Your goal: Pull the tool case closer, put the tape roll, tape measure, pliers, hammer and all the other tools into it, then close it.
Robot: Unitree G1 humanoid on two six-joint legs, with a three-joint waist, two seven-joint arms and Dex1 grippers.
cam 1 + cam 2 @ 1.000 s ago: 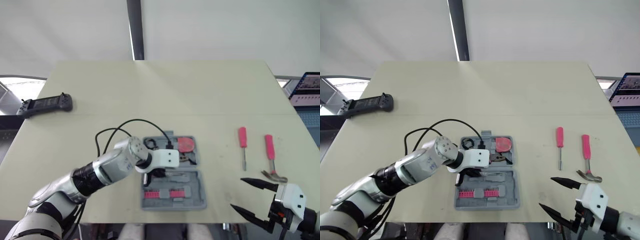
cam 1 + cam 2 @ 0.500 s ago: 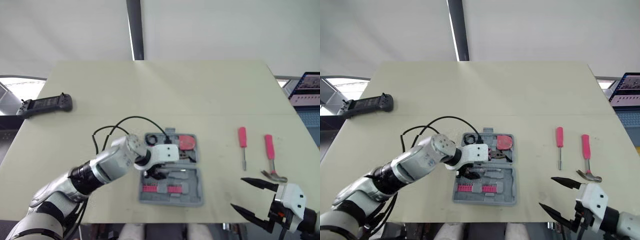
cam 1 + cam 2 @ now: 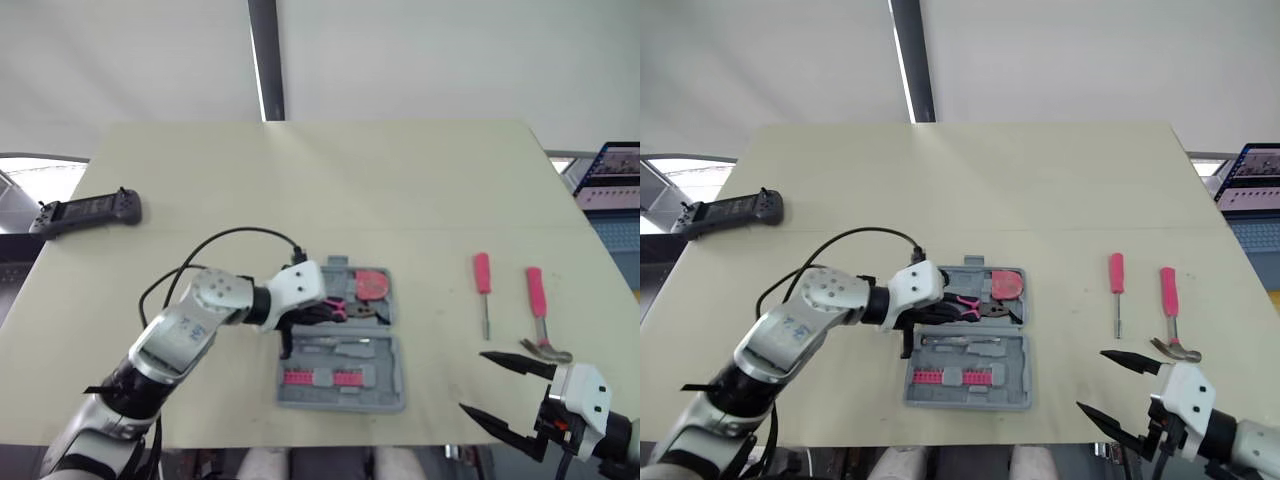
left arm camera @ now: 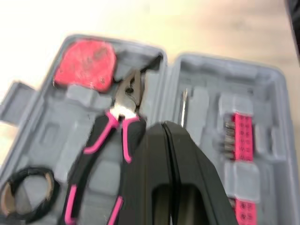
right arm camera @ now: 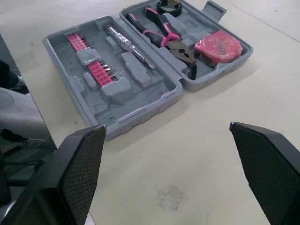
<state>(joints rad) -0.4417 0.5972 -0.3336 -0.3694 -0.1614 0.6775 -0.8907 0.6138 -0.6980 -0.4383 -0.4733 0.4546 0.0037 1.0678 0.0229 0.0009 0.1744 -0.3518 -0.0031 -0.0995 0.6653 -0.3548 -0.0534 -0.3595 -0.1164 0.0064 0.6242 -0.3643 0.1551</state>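
The left gripper point(image 3: 318, 312) is hanging over the far half of the tool case point(image 3: 395, 375), blocking it; bare table point(image 3: 435, 330) is lying open between it and the screwdriver point(image 3: 484, 290).

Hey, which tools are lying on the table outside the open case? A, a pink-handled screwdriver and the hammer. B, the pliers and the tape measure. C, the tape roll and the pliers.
A: the screwdriver and the hammer lie on the table to the right of the tool case, while pliers, tape measure and tape roll sit inside it.
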